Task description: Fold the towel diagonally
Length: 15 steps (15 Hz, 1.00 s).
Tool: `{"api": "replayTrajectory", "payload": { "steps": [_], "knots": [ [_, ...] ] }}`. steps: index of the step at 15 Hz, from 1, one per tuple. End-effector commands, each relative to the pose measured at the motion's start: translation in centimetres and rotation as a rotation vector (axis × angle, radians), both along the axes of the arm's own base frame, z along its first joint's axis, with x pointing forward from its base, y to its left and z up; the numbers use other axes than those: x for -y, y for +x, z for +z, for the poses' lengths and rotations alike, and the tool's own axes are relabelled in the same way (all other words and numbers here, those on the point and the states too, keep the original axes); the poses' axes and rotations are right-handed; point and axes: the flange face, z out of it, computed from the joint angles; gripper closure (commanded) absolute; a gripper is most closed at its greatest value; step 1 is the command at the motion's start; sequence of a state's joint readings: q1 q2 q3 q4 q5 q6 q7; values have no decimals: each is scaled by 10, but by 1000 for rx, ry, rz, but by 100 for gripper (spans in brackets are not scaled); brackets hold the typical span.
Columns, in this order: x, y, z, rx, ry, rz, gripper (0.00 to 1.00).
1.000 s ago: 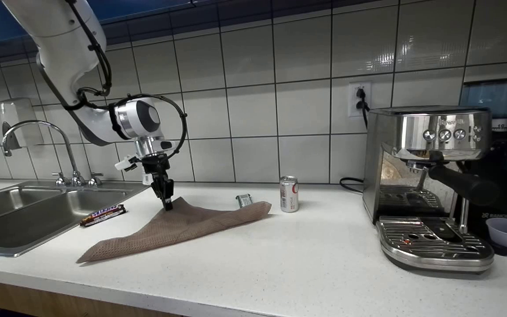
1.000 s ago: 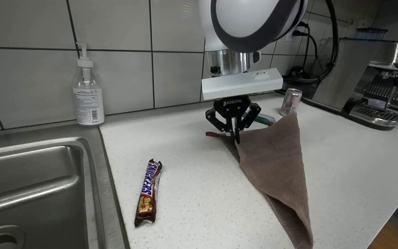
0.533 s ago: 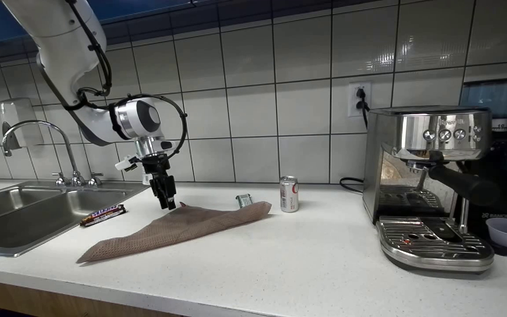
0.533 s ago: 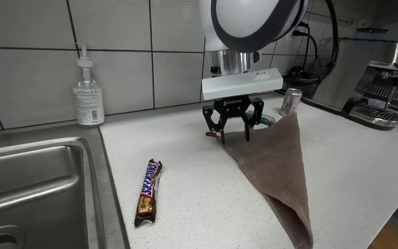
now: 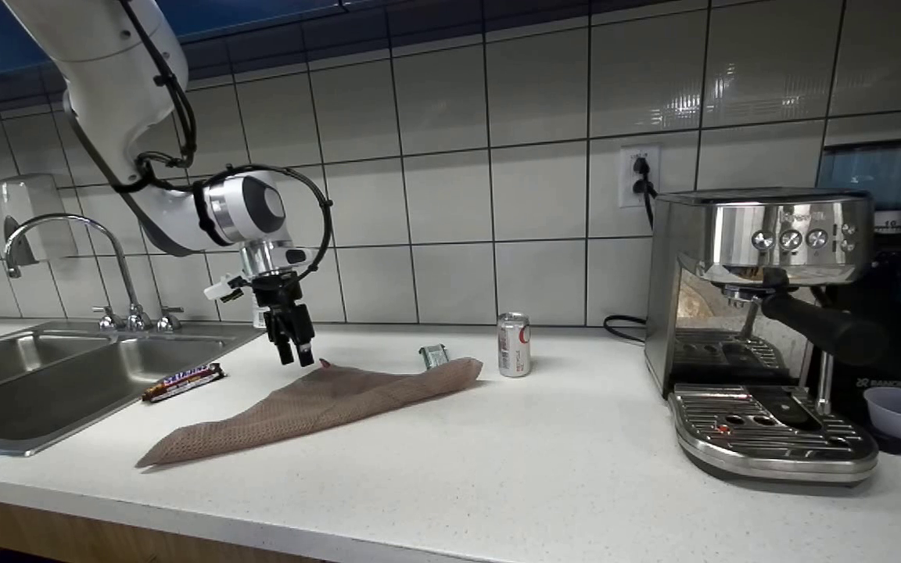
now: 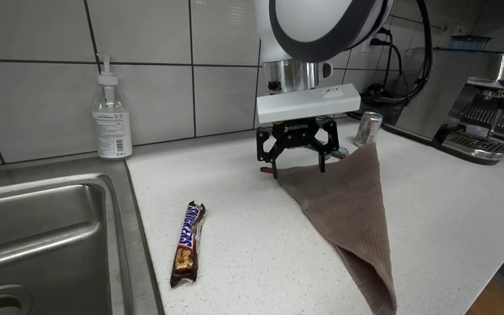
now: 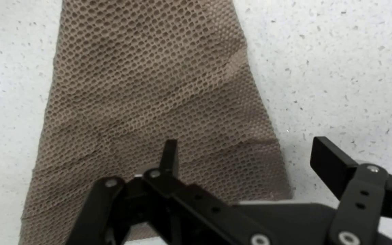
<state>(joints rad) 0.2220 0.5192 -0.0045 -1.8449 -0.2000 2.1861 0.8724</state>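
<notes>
The arm [image 5: 123, 74] slanted down from the 10 o'clock side of an exterior view, bent at a joint, then ran toward 4 o'clock to the wrist [image 5: 220, 213], where a black cable [image 5: 329, 223] bowed out to 3 o'clock. Under the wrist the gripper [image 5: 296, 362] hung pointing to 6 o'clock, with a slight lean toward 5, and its two fingers [image 7: 171, 154] stood wide apart, the tips just clear of the towel [image 5: 341, 399]. The towel lay below them on the counter [image 5: 544, 446] in a rough triangle, its long edge reaching from 8 o'clock of the gripper at one end to 3 o'clock at the other. In the wrist view one finger was over the towel and the other over the counter, with a corner of the towel showing between them and its far part running up to 12 o'clock. In an exterior view a drink can [image 5: 514, 344] stood upright at 3 o'clock from the gripper, past a greenish packet [image 5: 434, 356]; a candy bar [image 5: 184, 383] lay at 9 o'clock, near the sink [image 6: 134, 245].
</notes>
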Motion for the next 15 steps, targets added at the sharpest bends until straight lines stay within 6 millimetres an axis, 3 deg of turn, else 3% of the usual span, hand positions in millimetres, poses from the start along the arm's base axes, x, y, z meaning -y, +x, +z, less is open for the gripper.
{"api": "replayTrajectory", "payload": {
  "steps": [1,15],
  "knots": [
    [11,-11,11,-19,30,0,0],
    [76,-29,15,-49,103,-15,0]
  ]
}}
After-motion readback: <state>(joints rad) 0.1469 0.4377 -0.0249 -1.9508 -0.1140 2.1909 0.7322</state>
